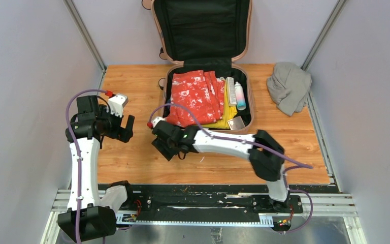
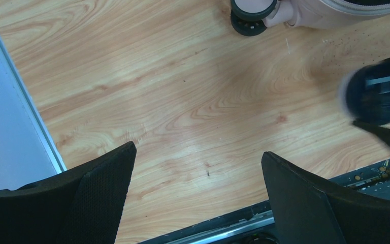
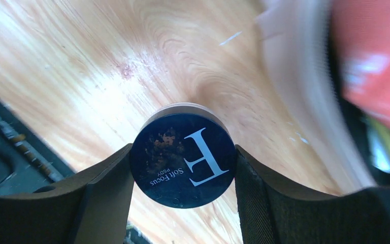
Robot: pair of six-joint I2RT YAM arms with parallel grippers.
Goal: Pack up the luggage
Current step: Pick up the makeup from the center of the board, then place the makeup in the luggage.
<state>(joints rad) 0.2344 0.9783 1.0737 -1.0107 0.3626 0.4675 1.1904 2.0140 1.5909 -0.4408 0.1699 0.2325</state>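
The luggage point(image 1: 250, 104), a pale pink suitcase, lies open at the back of the table with its black-lined lid point(image 1: 203, 30) upright. A red-and-white cloth point(image 1: 195, 96), a yellow item point(image 1: 226, 114) and a white bottle point(image 1: 239, 95) lie inside. Just in front of its near left corner, my right gripper point(image 1: 165, 145) point(image 3: 183, 152) is low over the wood. Both of its fingers touch the sides of a round dark-blue jar point(image 3: 183, 160) marked "Soft Focus". My left gripper point(image 1: 123, 122) point(image 2: 198, 152) hovers open over bare wood to the left, with nothing between its fingers.
A grey cloth bundle point(image 1: 288, 86) lies at the back right of the table. A black caster wheel point(image 2: 251, 23) and the pink shell point(image 2: 325, 15) appear at the top of the left wrist view. Grey walls close in both sides, and a metal rail point(image 1: 208, 203) runs along the near edge.
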